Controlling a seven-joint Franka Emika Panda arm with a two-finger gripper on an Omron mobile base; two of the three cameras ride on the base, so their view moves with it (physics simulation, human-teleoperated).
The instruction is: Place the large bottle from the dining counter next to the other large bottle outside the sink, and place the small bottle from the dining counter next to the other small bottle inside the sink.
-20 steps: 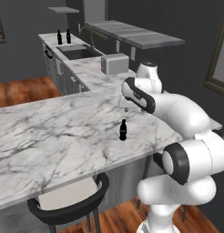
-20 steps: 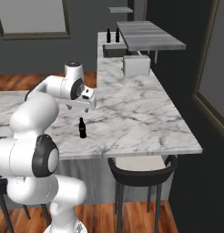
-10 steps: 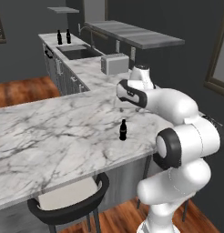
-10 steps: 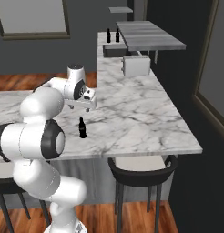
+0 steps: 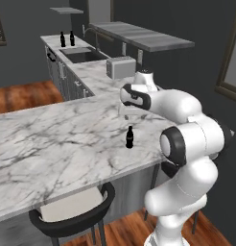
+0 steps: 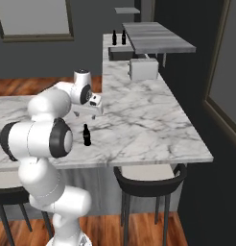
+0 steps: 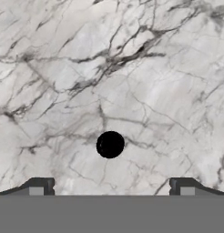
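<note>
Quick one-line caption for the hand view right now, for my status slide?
Open gripper looks straight down on the small black bottle standing on the marble dining counter, jaws spread wide.

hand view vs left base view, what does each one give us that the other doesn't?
Hand view alone: the small black bottle seen from straight above, standing ahead of and below the open gripper tips.

Left base view alone: the sink, two dark bottles behind it, a toaster, a stool, and the arm above the bottle.

Both: that bottle standing on the marble counter.
</note>
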